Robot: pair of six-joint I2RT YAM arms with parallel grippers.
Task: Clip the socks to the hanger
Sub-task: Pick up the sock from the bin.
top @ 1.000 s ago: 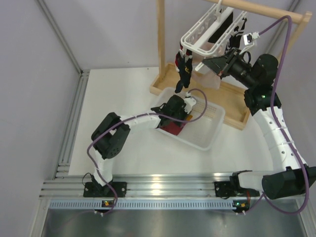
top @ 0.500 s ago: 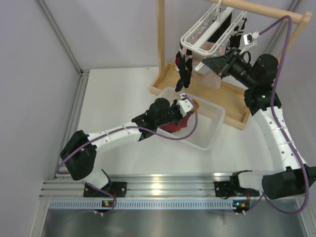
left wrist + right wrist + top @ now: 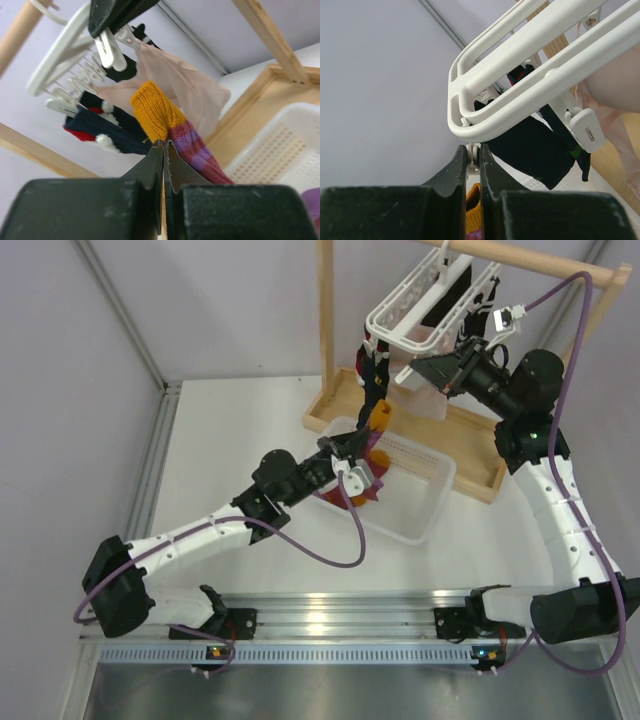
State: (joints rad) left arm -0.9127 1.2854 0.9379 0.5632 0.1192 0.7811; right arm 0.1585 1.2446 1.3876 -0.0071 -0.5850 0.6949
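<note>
My left gripper [image 3: 372, 443] is shut on a maroon-purple sock [image 3: 378, 422] with an orange cuff, held up above the white basket, just below the hanger. In the left wrist view my gripper [image 3: 164, 145] pinches the sock [image 3: 192, 150] where the orange part meets the stripes. The white lattice hanger [image 3: 420, 312] hangs from the wooden rack, with navy socks [image 3: 372, 375] clipped at its left end. My right gripper [image 3: 428, 370] is shut on one dangling peg [image 3: 474, 156] under the hanger frame [image 3: 530, 65]. The orange cuff [image 3: 473, 212] shows below that peg.
A white slotted basket [image 3: 415, 508] sits under my left wrist, with something red under the arm. The tall wooden rack [image 3: 325, 320] stands on a wooden tray base [image 3: 470, 445]. A pale pink sheer garment [image 3: 187, 90] hangs from the hanger beside the navy socks [image 3: 100, 127].
My left arm has stretched out and lifted the maroon-purple sock out of the basket, up towards the hanger. My right gripper has stayed on the peg.
</note>
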